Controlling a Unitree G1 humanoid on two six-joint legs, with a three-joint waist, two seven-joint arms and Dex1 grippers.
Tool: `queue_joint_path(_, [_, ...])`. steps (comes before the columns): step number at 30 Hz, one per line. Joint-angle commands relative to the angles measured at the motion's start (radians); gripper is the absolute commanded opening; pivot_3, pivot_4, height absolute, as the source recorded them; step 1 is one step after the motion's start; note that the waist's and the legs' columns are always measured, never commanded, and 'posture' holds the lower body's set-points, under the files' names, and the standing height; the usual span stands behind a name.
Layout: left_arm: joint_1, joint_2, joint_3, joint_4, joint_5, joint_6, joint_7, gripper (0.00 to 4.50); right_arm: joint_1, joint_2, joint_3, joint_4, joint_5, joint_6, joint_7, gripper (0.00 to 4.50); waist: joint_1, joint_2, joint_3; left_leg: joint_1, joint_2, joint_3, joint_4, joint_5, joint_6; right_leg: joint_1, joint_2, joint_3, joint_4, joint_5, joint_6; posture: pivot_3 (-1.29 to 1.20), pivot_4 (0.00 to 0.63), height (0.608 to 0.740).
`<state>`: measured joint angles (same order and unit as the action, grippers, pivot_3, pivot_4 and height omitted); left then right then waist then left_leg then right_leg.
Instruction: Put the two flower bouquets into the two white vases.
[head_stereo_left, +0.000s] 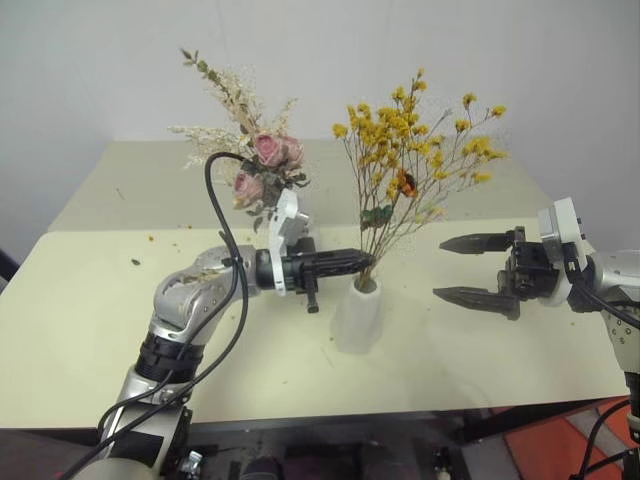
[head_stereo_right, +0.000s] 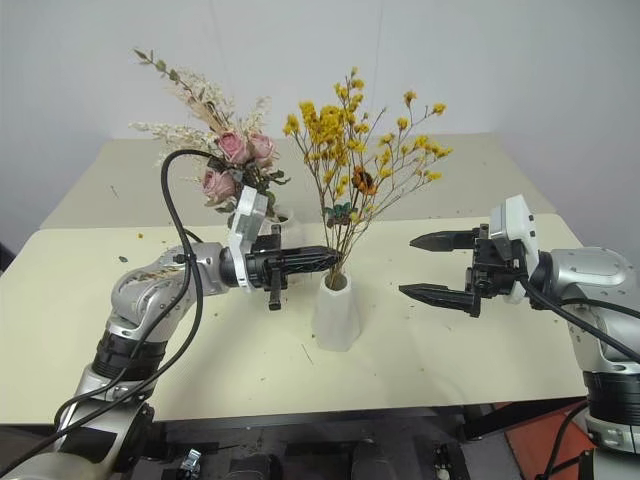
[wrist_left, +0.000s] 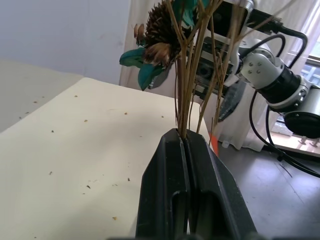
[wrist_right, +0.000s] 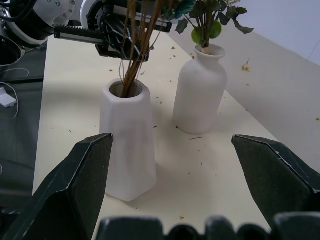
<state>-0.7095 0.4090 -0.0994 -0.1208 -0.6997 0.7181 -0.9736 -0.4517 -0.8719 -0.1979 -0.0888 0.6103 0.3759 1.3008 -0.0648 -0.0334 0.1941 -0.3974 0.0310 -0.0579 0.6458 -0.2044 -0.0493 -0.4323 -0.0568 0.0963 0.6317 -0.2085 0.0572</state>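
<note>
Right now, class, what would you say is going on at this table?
A two-armed robot is arranging flowers. Its left gripper is shut on the stems of the yellow bouquet, whose ends already sit in the mouth of the tapered white vase. The pink rose bouquet stands in the bottle-shaped vase just behind. The right gripper waits open beside the tapered vase, holding nothing.

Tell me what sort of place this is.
Probably a lab or test room, not a home: a plain cream table against a bare wall, loose cables on the floor, and nothing set out but two vases with flowers.
</note>
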Motion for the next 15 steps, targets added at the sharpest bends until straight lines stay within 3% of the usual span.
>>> queue_joint_path(1, [-0.001, -0.008, -0.004, -0.04, 0.007, -0.019, -0.004, 0.02, -0.01, -0.001, -0.023, -0.024, 0.011, -0.017, -0.009, 4.5, 0.0, 0.0, 0.0, 0.0, 0.0, 0.0, 0.0, 0.0, 0.0, 0.0, 0.0, 0.0, 0.0, 0.0, 0.0, 0.0, 0.15, 0.74])
queue_joint_path(5, [0.01, -0.002, 0.001, -0.047, 0.011, -0.008, 0.001, 0.02, -0.012, 0.0, -0.019, -0.025, 0.011, -0.015, -0.011, 4.5, 0.0, 0.0, 0.0, 0.0, 0.0, 0.0, 0.0, 0.0, 0.0, 0.0, 0.0, 0.0, 0.0, 0.0, 0.0, 0.0, 0.15, 0.74])
queue_joint_path(6, [0.012, 0.006, 0.003, -0.051, 0.007, 0.003, -0.001, 0.22, -0.012, -0.001, -0.019, -0.026, 0.011, -0.014, -0.012, 4.5, 0.0, 0.0, 0.0, 0.0, 0.0, 0.0, 0.0, 0.0, 0.0, 0.0, 0.0, 0.0, 0.0, 0.0, 0.0, 0.0, 0.15, 0.74])
queue_joint_path(15, [0.126, 0.158, 0.094, -0.144, -0.056, 0.063, -0.038, 2.84, -0.031, -0.002, 0.0, -0.011, 0.007, -0.009, 0.001, 4.5, -0.005, 0.0, 0.0, 0.001, 0.0, 0.0, 0.0, 0.0, 0.0, 0.001, 0.0, 0.0, 0.0, 0.0, 0.0, 0.0, 0.15, 0.74])
